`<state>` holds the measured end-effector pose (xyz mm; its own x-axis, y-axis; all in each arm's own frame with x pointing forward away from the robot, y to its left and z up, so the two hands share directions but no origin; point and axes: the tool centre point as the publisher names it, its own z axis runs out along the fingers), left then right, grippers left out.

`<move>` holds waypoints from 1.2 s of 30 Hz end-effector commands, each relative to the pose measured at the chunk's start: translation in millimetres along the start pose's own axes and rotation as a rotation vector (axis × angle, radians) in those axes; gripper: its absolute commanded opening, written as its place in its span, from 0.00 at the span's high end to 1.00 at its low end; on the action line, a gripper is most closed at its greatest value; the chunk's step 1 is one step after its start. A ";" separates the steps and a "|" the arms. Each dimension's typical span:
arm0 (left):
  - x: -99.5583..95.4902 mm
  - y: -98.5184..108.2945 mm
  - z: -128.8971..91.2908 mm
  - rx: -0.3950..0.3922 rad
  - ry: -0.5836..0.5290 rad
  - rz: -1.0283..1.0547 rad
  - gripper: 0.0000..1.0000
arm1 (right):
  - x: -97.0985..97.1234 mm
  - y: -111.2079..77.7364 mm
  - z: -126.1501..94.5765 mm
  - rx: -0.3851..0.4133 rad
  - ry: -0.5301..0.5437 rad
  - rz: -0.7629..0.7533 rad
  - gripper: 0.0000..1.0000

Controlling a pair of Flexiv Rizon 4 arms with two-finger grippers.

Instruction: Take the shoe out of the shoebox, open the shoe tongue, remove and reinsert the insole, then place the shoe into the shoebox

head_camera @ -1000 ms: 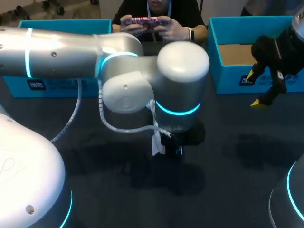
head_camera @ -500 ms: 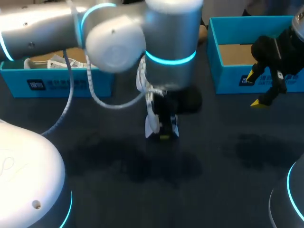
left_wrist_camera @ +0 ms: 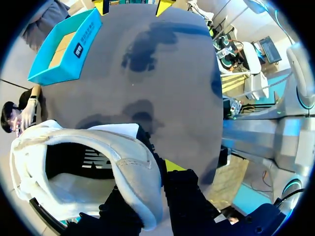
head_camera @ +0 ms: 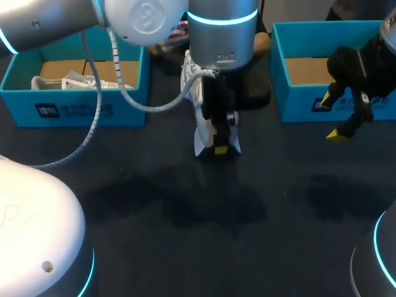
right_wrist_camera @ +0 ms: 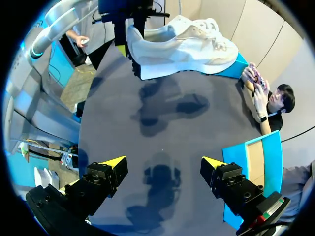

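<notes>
— Where is the shoe (head_camera: 199, 133)?

— Off the surface (head_camera: 185, 247), over its middle toward the far edge. The left claw (head_camera: 215, 145) is clamped on the heel rim, one finger inside, one outside.

— And the right claw (right_wrist_camera: 162, 169)?

— Spread wide, holding nothing, beside the right box (head_camera: 297, 102) (only bare cardboard shows in it).

— How should it go down?

— Into the left box, I'd say, heel pinched until it rests there.

— The left box (head_camera: 74, 108)?

— Far left corner, with a second shoe (head_camera: 62, 81) inside.
</notes>
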<state>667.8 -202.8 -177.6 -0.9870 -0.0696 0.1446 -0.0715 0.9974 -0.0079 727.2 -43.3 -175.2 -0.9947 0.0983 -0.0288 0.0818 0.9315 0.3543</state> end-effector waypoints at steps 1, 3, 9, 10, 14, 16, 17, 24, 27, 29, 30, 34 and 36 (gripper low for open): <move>0.9 2.2 -2.1 0.003 -0.003 0.000 1.00 | -0.9 0.3 0.9 0.002 0.001 0.000 0.00; 0.9 2.2 -2.1 0.003 -0.003 0.000 1.00 | -0.9 0.3 0.9 0.002 0.001 0.000 0.00; 0.9 2.2 -2.1 0.003 -0.003 0.000 1.00 | -0.9 0.3 0.9 0.002 0.001 0.000 0.00; -1.3 3.0 -2.9 0.004 0.028 -0.004 1.00 | -0.9 0.3 0.9 0.002 0.001 0.000 0.00; -8.6 12.7 -7.0 0.000 0.068 0.009 1.00 | -0.9 0.3 0.9 0.002 0.001 0.000 0.00; -12.6 17.6 -7.5 -0.002 0.062 0.006 1.00 | -0.9 0.3 0.9 0.002 0.001 0.000 0.00; -15.5 20.7 -8.5 0.003 0.062 -0.004 1.00 | -0.9 0.3 0.9 0.002 0.001 0.000 0.00; -36.6 50.8 -15.5 0.036 0.091 0.007 1.00 | -0.9 0.3 0.9 0.002 0.001 0.000 0.00; -46.0 66.3 -18.6 0.037 0.105 0.021 1.00 | -0.9 0.3 0.9 0.002 0.001 0.000 0.00; -54.7 79.7 -20.8 0.036 0.125 0.055 1.00 | -0.9 0.3 0.9 0.002 0.001 0.000 0.00; -60.0 86.6 -20.7 0.031 0.115 0.067 1.00 | -0.9 0.3 0.9 0.002 0.001 0.000 0.00; -78.8 115.0 -24.3 0.025 0.092 0.123 1.00 | -0.9 0.3 0.9 0.002 0.001 0.000 0.00; -87.1 129.6 -26.6 0.026 0.068 0.137 1.00 | -0.9 0.3 0.9 0.002 0.001 0.000 0.00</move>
<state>746.2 -98.8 -170.2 -0.9727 0.0640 0.2229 0.0646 0.9979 -0.0048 727.2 -43.2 -175.2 -0.9947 0.0983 -0.0288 0.0818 0.9315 0.3543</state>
